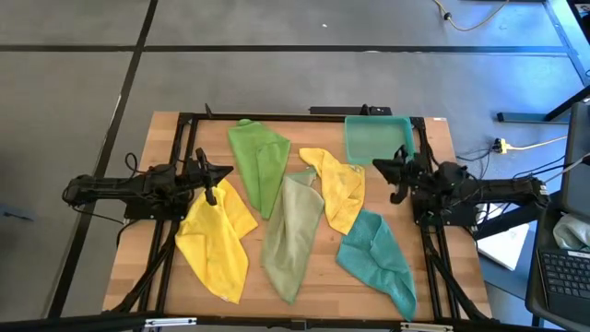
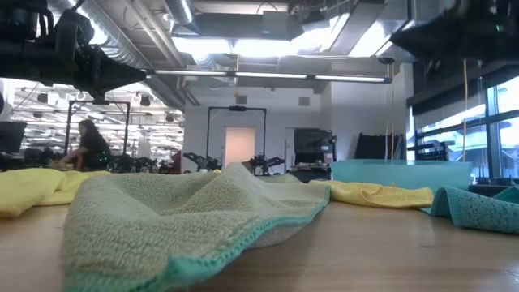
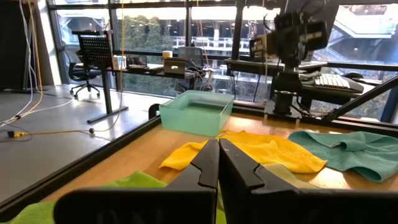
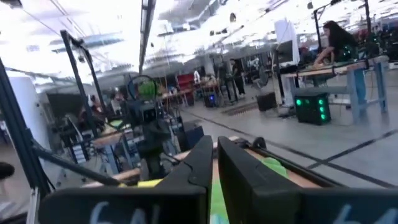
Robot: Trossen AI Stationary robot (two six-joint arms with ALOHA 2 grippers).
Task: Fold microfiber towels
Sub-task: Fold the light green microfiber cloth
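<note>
- Microfiber towels, five soft crumpled cloths, lie spread unfolded on the wooden worktop [image 1: 323, 267] between the two grippers.
- The left gripper [image 1: 224, 172] hangs with its fingers pressed together, holding nothing.
- Just under and in front of the left gripper lies a yellow towel [image 1: 216, 240], rumpled and stretching toward the near edge.
- Beyond its fingertips, toward the far edge, is the bright green towel [image 1: 258, 161].
- The pale olive-green towel [image 1: 293, 226] lies midway between the grippers, touching the bright green one.
- The right gripper [image 1: 380, 166] hovers with its fingers all but together, empty.
- Just in front of the right gripper lies the second yellow towel [image 1: 339, 187].
- Beside the right gripper toward the near edge lies the teal towel [image 1: 376, 256].
- Close beside the right gripper at the far edge stands a rigid teal plastic tray [image 1: 377, 138].
</note>
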